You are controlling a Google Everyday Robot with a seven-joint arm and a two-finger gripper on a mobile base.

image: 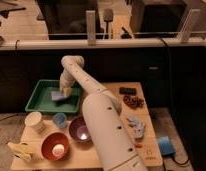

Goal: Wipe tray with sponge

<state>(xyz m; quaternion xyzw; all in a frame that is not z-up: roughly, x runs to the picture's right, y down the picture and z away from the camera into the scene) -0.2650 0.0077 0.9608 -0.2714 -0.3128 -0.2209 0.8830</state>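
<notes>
A green tray point(41, 100) lies at the back left of the wooden table. A pale blue-grey sponge point(58, 95) is held in my gripper just over the tray's floor, right of centre. My white arm reaches from the bottom of the view up over the table and bends down into the tray. My gripper point(66, 92) sits at the sponge's right edge, gripping it.
In front of the tray stand a white cup point(34, 121), a small blue cup point(59, 119), a purple bowl point(79, 129) and a red bowl point(55, 146). A yellow item point(20, 150) lies at the front left. Dark snacks point(133, 100), a blue-grey packet point(136, 127) and a blue object point(165, 145) lie right.
</notes>
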